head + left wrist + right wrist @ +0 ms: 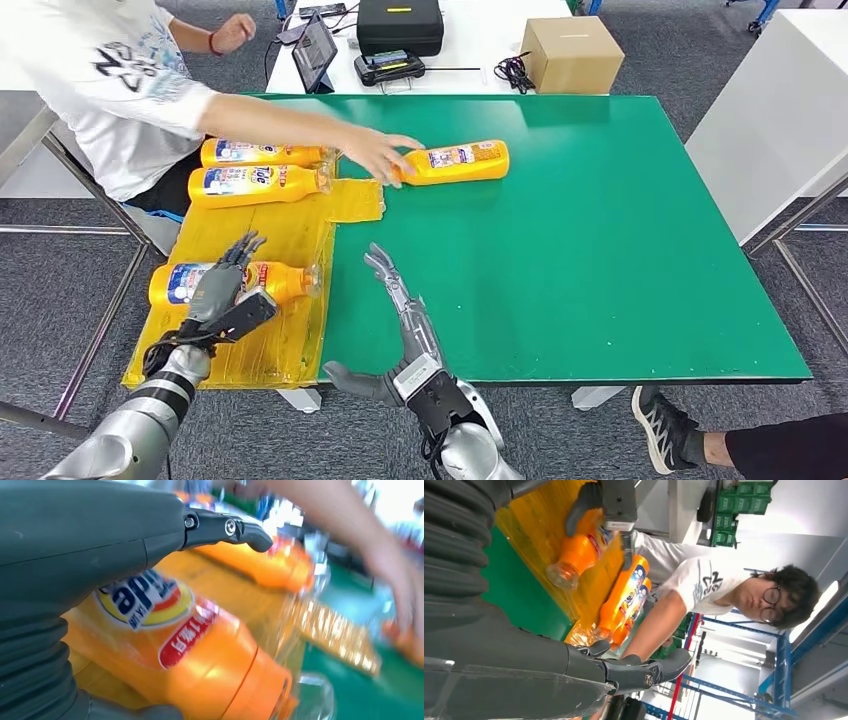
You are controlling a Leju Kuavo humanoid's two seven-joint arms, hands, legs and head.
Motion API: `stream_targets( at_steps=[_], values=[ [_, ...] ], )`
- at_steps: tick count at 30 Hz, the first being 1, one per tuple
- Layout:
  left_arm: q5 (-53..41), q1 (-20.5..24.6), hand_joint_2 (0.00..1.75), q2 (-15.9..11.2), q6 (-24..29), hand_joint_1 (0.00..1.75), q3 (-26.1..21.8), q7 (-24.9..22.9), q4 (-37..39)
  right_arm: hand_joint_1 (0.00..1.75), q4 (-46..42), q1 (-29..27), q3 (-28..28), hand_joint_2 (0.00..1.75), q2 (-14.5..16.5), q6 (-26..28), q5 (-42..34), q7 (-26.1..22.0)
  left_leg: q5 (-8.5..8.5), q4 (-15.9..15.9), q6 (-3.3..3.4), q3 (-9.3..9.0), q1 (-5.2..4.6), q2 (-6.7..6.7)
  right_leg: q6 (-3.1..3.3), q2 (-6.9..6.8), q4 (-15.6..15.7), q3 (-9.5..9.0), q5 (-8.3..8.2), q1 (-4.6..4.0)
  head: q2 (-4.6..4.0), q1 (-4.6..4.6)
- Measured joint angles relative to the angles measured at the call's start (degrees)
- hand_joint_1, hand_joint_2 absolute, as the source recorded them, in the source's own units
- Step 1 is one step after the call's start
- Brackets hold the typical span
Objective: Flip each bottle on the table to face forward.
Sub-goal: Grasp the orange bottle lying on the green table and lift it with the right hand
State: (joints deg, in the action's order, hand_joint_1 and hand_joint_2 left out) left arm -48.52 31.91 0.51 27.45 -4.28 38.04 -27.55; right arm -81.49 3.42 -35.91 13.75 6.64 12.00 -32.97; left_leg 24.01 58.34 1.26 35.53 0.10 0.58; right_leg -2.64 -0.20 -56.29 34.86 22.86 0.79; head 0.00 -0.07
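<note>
An orange bottle (275,281) (200,650) lies on its side on the yellow plastic sheet (290,235), blue label up. My left hand (222,290) (90,545) lies over its middle, palm against it and fingers (245,247) stretched out past it, not wrapped. My right hand (405,325) (634,672) hovers open over the green table (600,250), holding nothing. Two more orange bottles (262,152) (258,184) lie side by side at the sheet's far end. A fourth bottle (458,162) lies on the green top under a person's hand (375,155).
A person in a white shirt (100,90) stands at the table's left, arm reaching across the far bottles. Behind the table are a cardboard box (572,55), a black case (400,25) and a tablet (315,50). A white table (780,120) stands to the right.
</note>
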Motion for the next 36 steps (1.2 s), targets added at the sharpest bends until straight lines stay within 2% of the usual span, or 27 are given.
stream_targets(
  at_steps=[2,4,10,12,16,19,36],
  values=[
    [1.7,-0.3,1.75,0.6,4.7,0.00,-0.2,0.8,-1.0,0.00,0.4,0.0,-0.1,1.75,0.0,0.2,0.0,0.0,0.00,0.0,0.00,0.07,0.00,0.01,0.00,0.00,0.0,0.05,0.00,0.00,0.00,0.01],
    [3.8,-0.4,1.75,1.2,7.2,0.00,-0.3,0.8,-2.2,0.00,0.9,0.1,-0.2,1.75,0.0,0.5,0.0,0.1,0.00,0.0,0.00,0.10,0.00,0.00,-0.01,0.00,0.0,0.07,0.01,0.00,0.00,0.00],
    [6.2,-0.6,1.75,2.0,7.7,0.00,-0.3,0.8,-4.5,0.00,1.9,0.3,-0.4,1.75,0.0,0.9,0.0,0.2,0.02,0.0,-0.01,0.18,-0.01,0.01,-0.01,0.00,0.0,0.14,0.02,0.01,0.00,0.00],
    [8.5,-0.8,1.75,2.1,6.1,0.00,-0.3,0.8,-5.3,0.00,2.2,0.4,-0.4,1.75,0.0,1.0,0.0,0.3,0.02,0.0,-0.01,0.19,-0.01,0.00,-0.01,0.00,0.0,0.16,0.02,0.00,0.00,-0.01],
    [15.1,-1.2,1.75,2.3,-1.6,0.00,-0.3,0.9,-6.9,0.00,2.7,0.5,-0.4,1.75,0.0,1.5,-0.1,0.4,0.02,0.0,-0.01,0.19,0.00,0.00,-0.01,0.00,0.0,0.18,0.02,0.00,0.00,0.00],
    [16.2,-1.3,1.75,2.3,-4.4,0.00,-0.1,0.9,-7.8,0.00,2.7,0.5,-0.4,1.75,0.0,1.9,-0.1,0.4,0.02,0.0,-0.01,0.20,0.00,0.00,-0.01,0.00,0.0,0.19,0.02,0.00,0.00,0.00],
    [16.4,-1.3,1.75,2.3,-6.7,0.00,0.0,0.9,-8.2,0.00,2.7,0.5,-0.1,1.75,0.0,2.9,-0.5,0.5,0.02,0.0,-0.01,0.21,0.00,0.00,-0.02,0.00,0.0,0.20,0.02,0.00,0.00,0.01]
  ],
)
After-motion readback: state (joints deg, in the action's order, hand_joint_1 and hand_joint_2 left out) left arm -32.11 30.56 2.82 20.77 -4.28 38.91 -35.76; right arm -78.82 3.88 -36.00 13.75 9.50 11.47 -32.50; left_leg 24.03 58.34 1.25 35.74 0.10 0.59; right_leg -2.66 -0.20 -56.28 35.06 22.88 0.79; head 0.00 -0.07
